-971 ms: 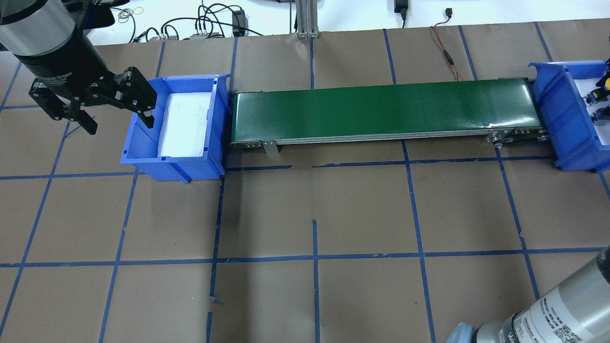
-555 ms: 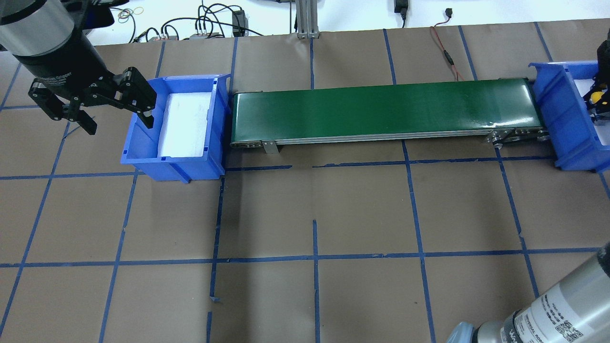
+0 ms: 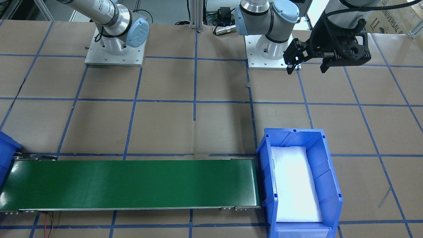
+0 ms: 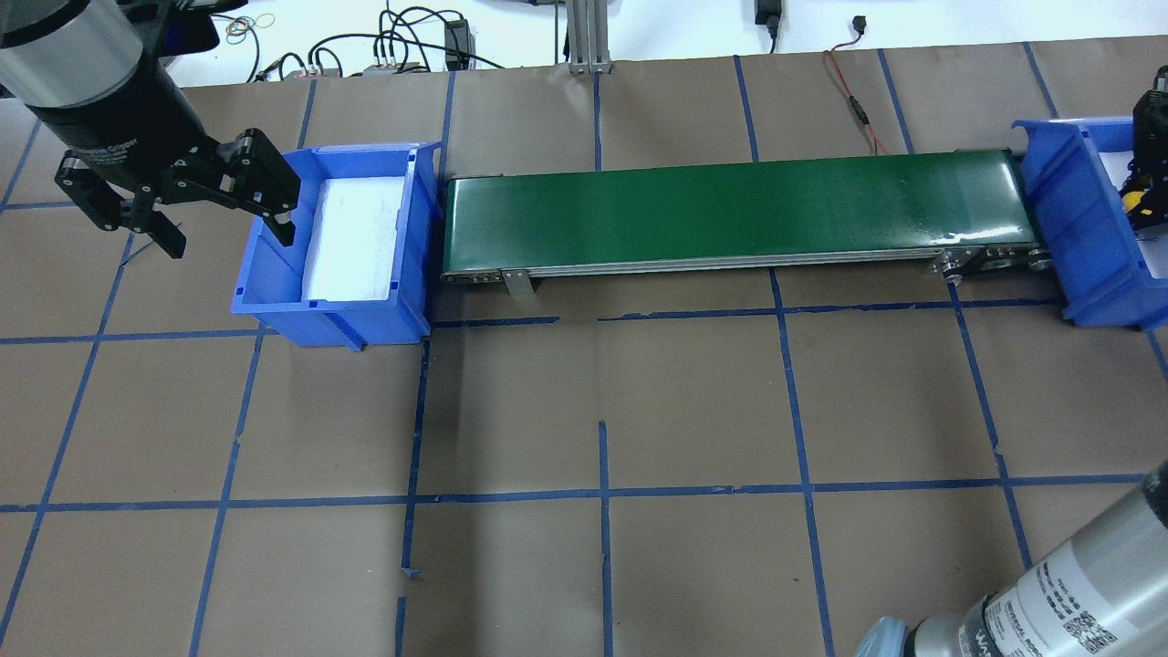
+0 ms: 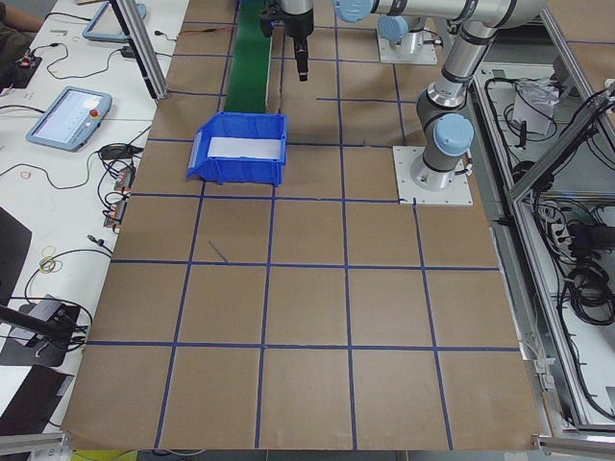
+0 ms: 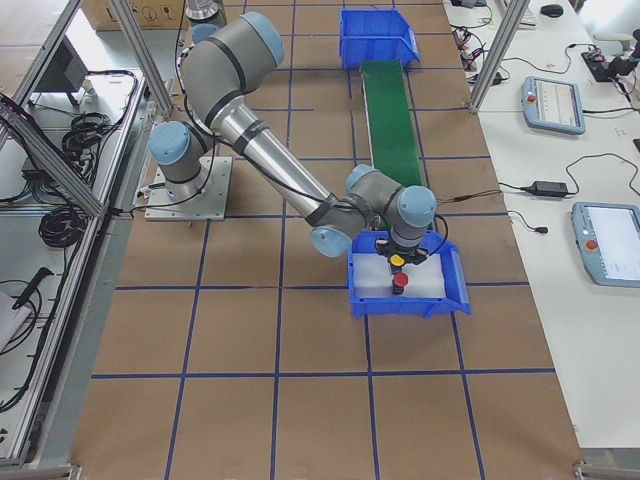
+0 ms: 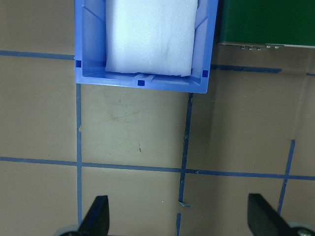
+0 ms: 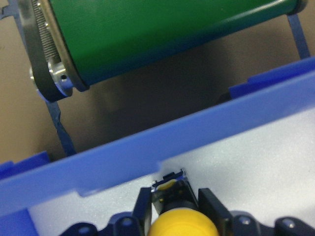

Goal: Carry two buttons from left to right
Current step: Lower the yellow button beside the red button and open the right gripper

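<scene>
My right gripper [image 6: 397, 247] hangs inside the right blue bin [image 6: 445, 300] and is shut on the yellow button [image 6: 397, 260]. The right wrist view shows the yellow button [image 8: 182, 223] and its black base between the two fingers, over the white foam. The red button [image 6: 399, 282] stands upright on the foam just beside it, free. At the overhead view's right edge only a bit of the yellow button [image 4: 1131, 195] shows under the right gripper [image 4: 1152, 178]. My left gripper [image 4: 228, 239] hovers open and holds nothing, beside the left blue bin [image 4: 274, 283].
A green conveyor belt [image 4: 730, 210] runs between the left bin and the right bin [image 4: 1077, 210]. The left bin [image 3: 330, 172] holds only a white foam pad. Cables lie along the table's far edge. Blue tape lines cross the brown table.
The right gripper with the yellow button has shifted a little inside the right bin, into the overhead view's edge. The left arm has not moved.
</scene>
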### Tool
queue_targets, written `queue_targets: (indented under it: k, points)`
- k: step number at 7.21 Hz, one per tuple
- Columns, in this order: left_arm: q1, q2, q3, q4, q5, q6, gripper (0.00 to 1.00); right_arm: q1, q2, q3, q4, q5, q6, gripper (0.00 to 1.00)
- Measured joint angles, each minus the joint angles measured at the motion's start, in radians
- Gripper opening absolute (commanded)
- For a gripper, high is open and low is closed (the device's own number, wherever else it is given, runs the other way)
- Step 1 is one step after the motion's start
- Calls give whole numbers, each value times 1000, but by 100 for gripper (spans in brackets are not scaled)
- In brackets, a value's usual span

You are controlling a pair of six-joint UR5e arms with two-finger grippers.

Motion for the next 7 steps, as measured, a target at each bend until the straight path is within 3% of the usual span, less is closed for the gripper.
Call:
queue_targets:
  k: [4,7]
  points:
    - [0,0,0,0,0,0,100,0,-29,28,-1,-17,1,100]
    - [0,-2,0,2,0,0,100,3,-145,18,29,-50,-1,100]
